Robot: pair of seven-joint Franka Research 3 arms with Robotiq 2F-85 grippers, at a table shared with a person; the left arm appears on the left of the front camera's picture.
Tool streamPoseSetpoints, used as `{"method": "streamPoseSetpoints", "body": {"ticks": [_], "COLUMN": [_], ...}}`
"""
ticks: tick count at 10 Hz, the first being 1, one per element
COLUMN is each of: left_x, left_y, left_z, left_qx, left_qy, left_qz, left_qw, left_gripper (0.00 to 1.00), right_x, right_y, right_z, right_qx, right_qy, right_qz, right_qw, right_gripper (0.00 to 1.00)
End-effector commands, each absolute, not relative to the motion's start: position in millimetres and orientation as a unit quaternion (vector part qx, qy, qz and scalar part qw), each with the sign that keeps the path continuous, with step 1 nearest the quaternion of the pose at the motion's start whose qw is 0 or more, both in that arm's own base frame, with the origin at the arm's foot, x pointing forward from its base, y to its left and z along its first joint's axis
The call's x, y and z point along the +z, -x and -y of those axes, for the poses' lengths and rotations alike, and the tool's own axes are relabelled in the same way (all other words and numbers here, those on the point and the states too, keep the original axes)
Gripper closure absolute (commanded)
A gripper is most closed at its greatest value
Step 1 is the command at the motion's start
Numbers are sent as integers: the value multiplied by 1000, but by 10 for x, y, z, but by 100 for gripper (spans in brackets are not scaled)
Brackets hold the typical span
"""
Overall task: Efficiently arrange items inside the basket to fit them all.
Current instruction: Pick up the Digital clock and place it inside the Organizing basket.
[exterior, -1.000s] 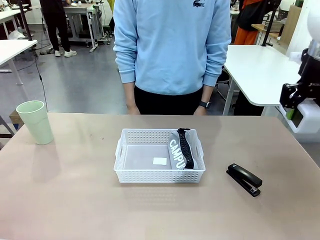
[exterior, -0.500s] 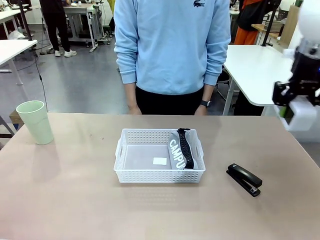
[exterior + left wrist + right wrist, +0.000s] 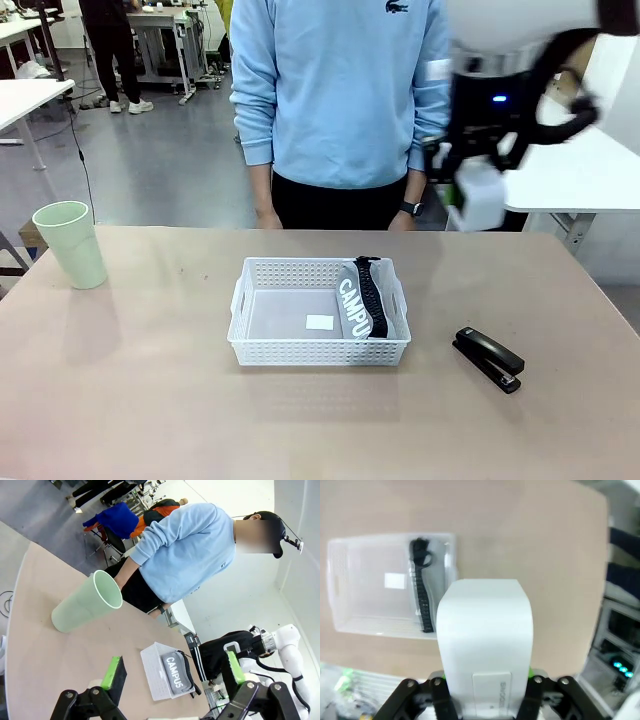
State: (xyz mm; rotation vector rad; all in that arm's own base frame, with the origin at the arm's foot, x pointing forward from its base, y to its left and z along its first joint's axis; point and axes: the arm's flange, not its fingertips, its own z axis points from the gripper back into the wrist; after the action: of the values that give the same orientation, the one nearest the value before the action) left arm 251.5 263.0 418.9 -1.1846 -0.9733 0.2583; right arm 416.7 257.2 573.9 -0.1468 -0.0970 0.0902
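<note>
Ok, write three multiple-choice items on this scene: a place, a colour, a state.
1. Where is the black stapler? A on the floor B on the table, right of the basket C on a chair
2. The cup's colour? A pale green B red C black
3. The right pincer is A open, empty B shut on the white box C shut on the cup
Answers: B, it lies on the tabletop; A, green shows plainly; B, the box sits clamped in it.
</note>
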Motion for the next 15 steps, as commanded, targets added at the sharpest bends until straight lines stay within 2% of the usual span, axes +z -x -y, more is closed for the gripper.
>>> {"method": "streamPoseSetpoints", "body": {"ticks": [1,3,5,7,9,10,14,15], "left_x": [4189,4189,4189,4189,4189,4189,4189,4189], "left_y": [-2496,-2496,-2496,-2496,-2496,-2496,-2496,-2496], "left_z": [-2618,-2618,-2618,-2618,-2618,-2618,-2618,-2618], "left_qx": [106,106,106,106,106,106,106,106], "left_qy": [534,534,534,534,534,534,534,534], "left_qz": [445,445,445,445,445,445,445,445], "left_qw": [711,711,711,711,711,711,711,711], "left_gripper": [0,0,0,0,0,0,0,0], "right_x": [5706,5468,5150,4974,4892,4935,4868,4810], "right_y": [-4466,-4343,-3995,-3655,-3509,-3677,-3637,-3777], "right_z": [-3108,-3860,-4316,-4364,-4142,-4526,-4464,-4421], "right_qx": [73,96,104,53,-37,63,42,139], "right_qy": [85,45,33,3,28,19,19,52], "right_qz": [37,-9,-34,-28,23,-37,-29,-4], "right_qw": [993,994,993,998,999,997,999,989], "right_gripper": [48,48,48,48,48,48,48,48]}}
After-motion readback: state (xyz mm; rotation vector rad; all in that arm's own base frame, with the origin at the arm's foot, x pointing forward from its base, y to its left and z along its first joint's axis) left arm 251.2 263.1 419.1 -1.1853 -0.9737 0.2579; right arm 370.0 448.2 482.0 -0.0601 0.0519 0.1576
